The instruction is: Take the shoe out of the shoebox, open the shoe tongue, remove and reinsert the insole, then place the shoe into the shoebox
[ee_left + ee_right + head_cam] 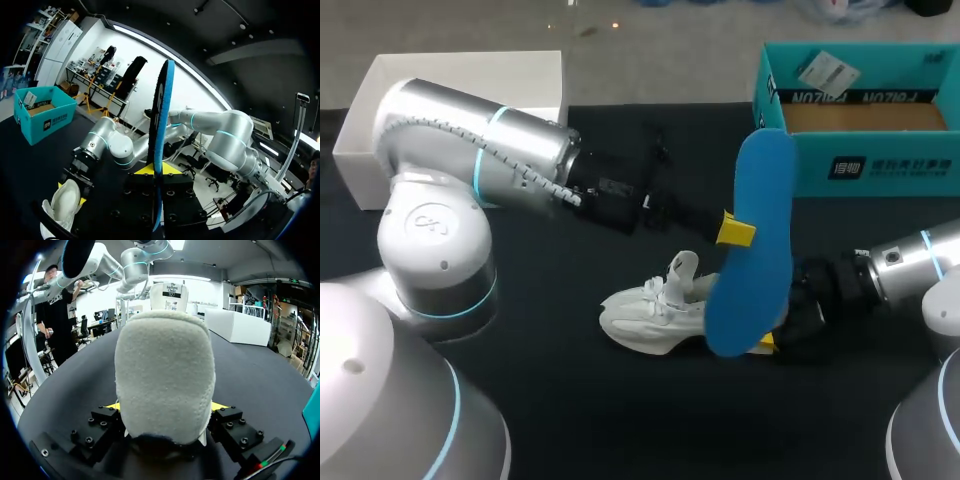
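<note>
While my left gripper, arm stretched in from 9 o'clock, clamps the blue insole upright, my right gripper (half hidden behind it) pinches the shoe by its heel, 7 o'clock of the shoebox.

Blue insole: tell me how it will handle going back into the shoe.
The blue insole stays nearly straight in the left hand pinching it, so it is probably springy, not limp. Edge-on it looks thin, so likely light and apt to bend if pushed against the shoe.
</note>
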{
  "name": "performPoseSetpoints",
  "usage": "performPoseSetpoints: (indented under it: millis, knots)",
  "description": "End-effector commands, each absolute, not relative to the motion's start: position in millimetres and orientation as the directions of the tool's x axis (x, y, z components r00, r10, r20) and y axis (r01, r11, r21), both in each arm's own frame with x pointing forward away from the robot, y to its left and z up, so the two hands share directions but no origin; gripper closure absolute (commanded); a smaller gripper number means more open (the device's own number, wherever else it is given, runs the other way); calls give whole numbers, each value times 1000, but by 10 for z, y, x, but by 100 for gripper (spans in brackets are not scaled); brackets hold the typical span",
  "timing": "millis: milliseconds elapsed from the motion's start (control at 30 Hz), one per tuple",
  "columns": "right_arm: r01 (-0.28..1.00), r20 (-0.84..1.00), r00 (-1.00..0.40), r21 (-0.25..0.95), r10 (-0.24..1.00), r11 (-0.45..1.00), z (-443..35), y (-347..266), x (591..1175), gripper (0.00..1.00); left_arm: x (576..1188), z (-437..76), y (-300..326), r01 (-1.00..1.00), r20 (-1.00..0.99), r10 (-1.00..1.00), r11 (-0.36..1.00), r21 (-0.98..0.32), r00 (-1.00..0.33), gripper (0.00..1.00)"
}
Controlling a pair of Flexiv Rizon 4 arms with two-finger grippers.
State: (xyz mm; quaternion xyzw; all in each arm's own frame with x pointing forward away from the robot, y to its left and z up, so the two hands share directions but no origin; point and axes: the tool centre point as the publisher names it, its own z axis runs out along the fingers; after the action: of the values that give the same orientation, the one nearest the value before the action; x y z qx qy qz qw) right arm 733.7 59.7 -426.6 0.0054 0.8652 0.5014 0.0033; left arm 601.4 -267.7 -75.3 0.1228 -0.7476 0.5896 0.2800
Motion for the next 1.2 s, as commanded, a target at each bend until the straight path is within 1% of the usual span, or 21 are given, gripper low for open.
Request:
performPoseSetpoints:
  millis: [33,133,167,367,500,667,767,1200]
  knots:
    - [7,-1,-1000,865,14,501,-4291,617,7333,100,5930,-681,-2387,-519,562,173,242,-820,-809,100]
    - [7,-1,-1000,865,14,501,-4291,617,7333,100,5850,-601,-2379,-528,566,188,219,-821,-802,100]
    - [7,-1,-1000,865,14,501,-4291,617,7333,100,5809,-584,-2377,-525,567,184,233,-819,-803,100]
    - [7,-1,-1000,865,14,501,-4291,617,7333,100,5619,-441,-2367,-523,566,232,221,-823,-792,100]
    - [7,-1,-1000,865,14,501,-4291,617,7333,100,5533,-393,-2365,-551,587,208,208,-808,-782,100]
    - [7,-1,-1000,865,14,501,-4291,617,7333,100,5452,-398,-2348,-563,595,199,197,-803,-778,100]
    - [7,-1,-1000,865,14,501,-4291,617,7333,100,5439,-403,-2339,-562,588,231,172,-809,-775,100]
    - [7,-1,-1000,865,14,501,-4291,617,7333,100,5448,-452,-2302,-573,598,246,171,-801,-763,100]
